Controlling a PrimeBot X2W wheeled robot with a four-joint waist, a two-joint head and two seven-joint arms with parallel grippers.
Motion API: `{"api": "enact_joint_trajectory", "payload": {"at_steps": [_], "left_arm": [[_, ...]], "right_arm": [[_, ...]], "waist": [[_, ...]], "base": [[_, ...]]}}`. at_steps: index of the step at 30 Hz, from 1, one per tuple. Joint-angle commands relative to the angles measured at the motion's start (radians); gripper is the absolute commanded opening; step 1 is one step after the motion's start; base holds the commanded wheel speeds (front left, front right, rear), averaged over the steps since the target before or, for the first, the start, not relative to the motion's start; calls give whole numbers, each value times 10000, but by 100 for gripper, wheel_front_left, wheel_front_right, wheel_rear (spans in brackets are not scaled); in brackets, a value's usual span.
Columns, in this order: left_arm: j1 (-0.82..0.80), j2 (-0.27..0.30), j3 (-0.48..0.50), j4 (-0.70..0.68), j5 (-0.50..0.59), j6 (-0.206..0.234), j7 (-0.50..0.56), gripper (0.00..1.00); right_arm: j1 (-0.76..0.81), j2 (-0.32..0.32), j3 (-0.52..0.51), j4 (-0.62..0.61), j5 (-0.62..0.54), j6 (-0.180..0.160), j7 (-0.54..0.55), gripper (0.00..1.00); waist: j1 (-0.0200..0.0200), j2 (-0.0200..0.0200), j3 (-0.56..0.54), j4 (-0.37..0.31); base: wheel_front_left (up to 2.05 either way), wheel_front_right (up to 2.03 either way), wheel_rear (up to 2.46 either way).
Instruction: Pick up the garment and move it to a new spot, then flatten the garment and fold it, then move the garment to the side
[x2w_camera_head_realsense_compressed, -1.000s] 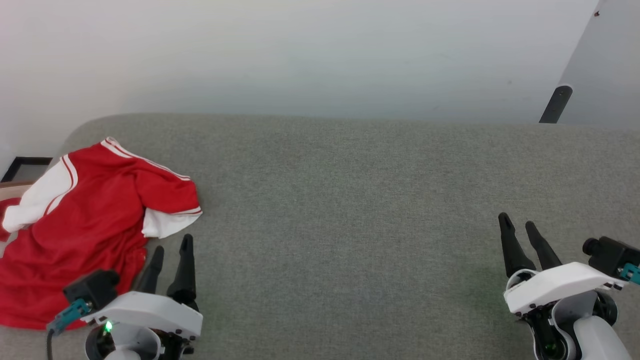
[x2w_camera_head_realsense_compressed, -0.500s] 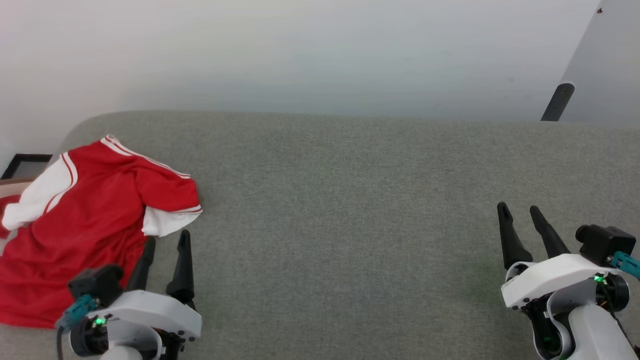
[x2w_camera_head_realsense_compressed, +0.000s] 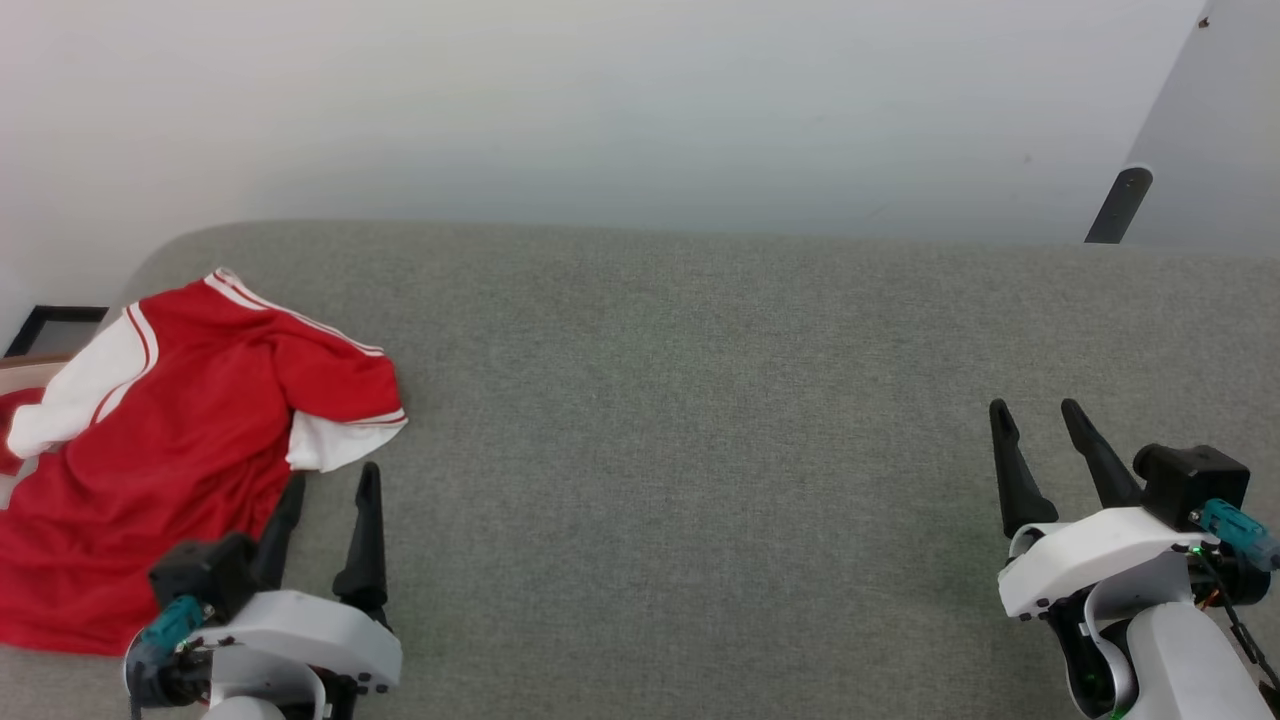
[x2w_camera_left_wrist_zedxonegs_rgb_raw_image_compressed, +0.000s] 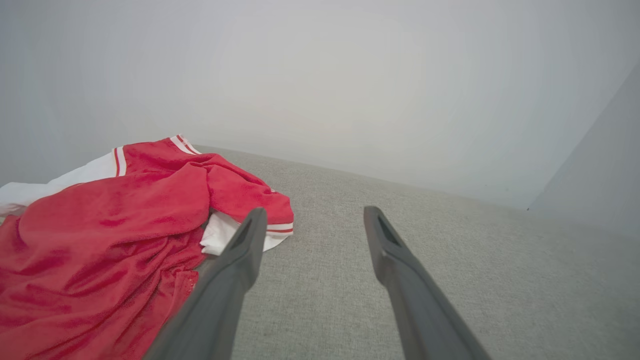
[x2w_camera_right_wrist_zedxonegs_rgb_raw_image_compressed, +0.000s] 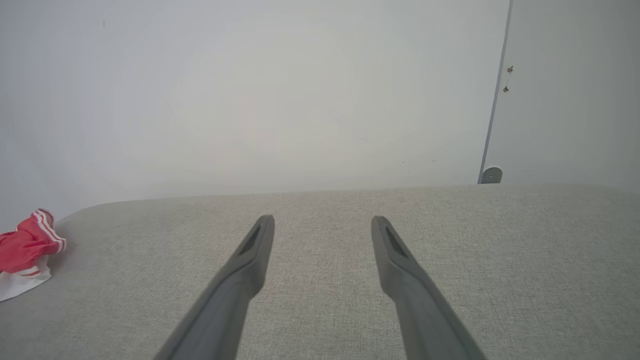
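- The left gripper (x2w_camera_head_realsense_compressed: 333, 475) hangs low over the grey cushion (x2w_camera_head_realsense_compressed: 680, 450). Its two dark fingers are spread apart with nothing between them, so I'd say it is set to take cloth, not carrying any.
- The garment (x2w_camera_head_realsense_compressed: 170, 470) lies crumpled just to that gripper's left and a little ahead of it. The tip of the gripper's left finger sits right at the red edge, though I cannot tell whether it touches.
- The white sleeve (x2w_camera_left_wrist_zedxonegs_rgb_raw_image_compressed: 215, 242) pokes out from under a red flap, just ahead of that same fingertip. (From the left wrist view its striped hem is almost in line with the finger, so a short reach forward and leftward should put cloth between the jaws.)
- The jersey is heaped, with one part folded over onto itself and no lettering to be seen. By my reading that is why it gets lifted first: it can't be smoothed out while bunched at the cushion's end.
- The right gripper (x2w_camera_head_realsense_compressed: 1035, 405) is held well apart from the garment, which lies far off to its left. Its fingers are likewise parted and empty above the cushion, probably kept out of the way until flattening needs two hands.
- The wide stretch of cushion between the two grippers looks like the natural new spot.
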Motion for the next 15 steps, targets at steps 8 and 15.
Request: {"api": "enact_joint_trajectory", "payload": {"at_steps": [8,15], "left_arm": [[-260,31,117,144,813,-222,-262,100],[-318,-51,403,211,1191,-348,-402,100]], "right_arm": [[-328,39,-121,21,-863,5,-271,100],[-383,94,-307,8,-1278,6,-410,100]], "waist": [[0,0,68,5],[0,0,95,-6]], "base": [[0,0,0],[0,0,0]]}}
